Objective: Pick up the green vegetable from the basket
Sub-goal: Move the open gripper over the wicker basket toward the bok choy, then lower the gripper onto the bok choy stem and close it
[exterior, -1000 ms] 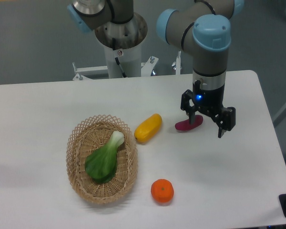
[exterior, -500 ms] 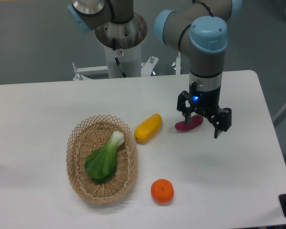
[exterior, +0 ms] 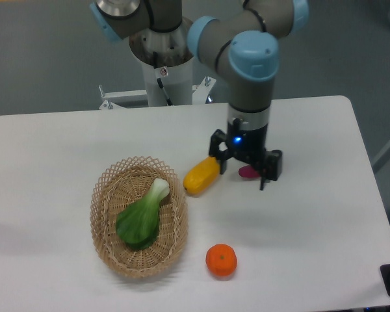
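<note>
Basket [exterior: 104, 214]: an oval wicker basket sits on the left part of the white table [exterior: 325, 221].
Green vegetable [exterior: 140, 218]: it lies inside the basket, dark leaf toward the front, white stem pointing up and right toward the rim. Nothing touches it.
Yellow vegetable [exterior: 202, 174]: it lies on the table just right of the basket's upper rim.
Orange [exterior: 221, 259]: a small round fruit sits near the front, right of the basket.
Gripper [exterior: 242, 170]: it hangs over the table just right of the yellow vegetable, fingers spread and holding nothing. It is well apart from the basket.
Purple vegetable [exterior: 248, 172]: mostly hidden behind the gripper.
Step in hand: carrying the gripper across to the basket.
Doing it well: I judge it should pass above the yellow vegetable, centre over the thick part where stem meets leaf, turn so the fingers straddle the vegetable's width, then descend without catching the wicker rim.
</note>
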`<action>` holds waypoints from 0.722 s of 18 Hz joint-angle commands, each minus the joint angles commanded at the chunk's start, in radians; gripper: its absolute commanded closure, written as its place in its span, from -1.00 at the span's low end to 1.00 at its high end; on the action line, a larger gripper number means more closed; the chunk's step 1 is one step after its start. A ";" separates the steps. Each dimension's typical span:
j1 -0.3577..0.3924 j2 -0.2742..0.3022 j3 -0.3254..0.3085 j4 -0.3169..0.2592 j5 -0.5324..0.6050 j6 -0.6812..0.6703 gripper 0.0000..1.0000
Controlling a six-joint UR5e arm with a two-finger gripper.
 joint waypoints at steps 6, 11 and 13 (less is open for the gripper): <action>-0.113 -0.017 -0.045 0.011 0.009 -0.109 -1.00; -0.190 -0.067 -0.095 0.038 0.047 -0.114 -1.00; -0.226 -0.104 -0.111 0.087 0.080 -0.114 -1.00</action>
